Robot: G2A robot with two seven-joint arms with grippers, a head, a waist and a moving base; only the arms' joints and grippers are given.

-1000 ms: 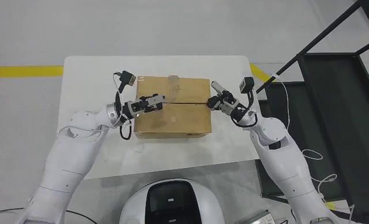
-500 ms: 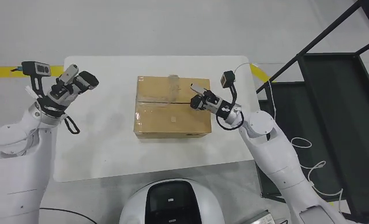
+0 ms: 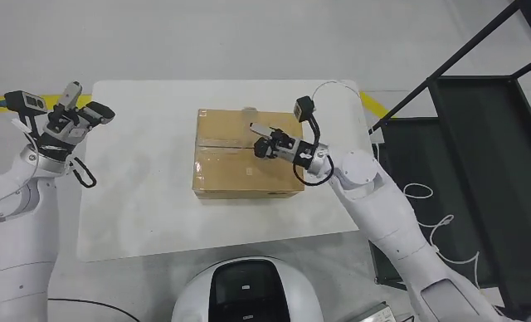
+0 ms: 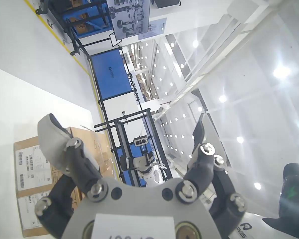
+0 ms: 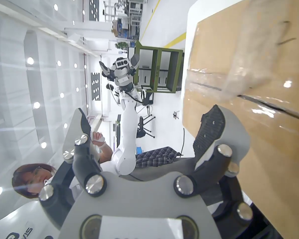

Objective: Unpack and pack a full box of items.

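A closed cardboard box (image 3: 249,168) sits in the middle of the white table (image 3: 141,206). Clear tape runs along its centre seam, and a loose, crumpled piece of tape (image 3: 247,114) sticks up at its far edge. My right gripper (image 3: 258,140) is open over the middle of the seam, one finger close to the box top (image 5: 264,130), with nothing between its fingers (image 5: 210,125). The lifted tape (image 5: 249,75) lies just ahead of it. My left gripper (image 3: 86,103) is raised over the table's far left corner, open and empty, well away from the box (image 4: 32,165).
A dark metal rack (image 3: 465,156) stands close to the table's right side. White cables (image 3: 431,214) hang by the right arm. Bare table surrounds the box on all sides.
The left gripper left the box's left end and swung out to the far left corner, rising. The right gripper slid from the box's right end along the seam to its middle.
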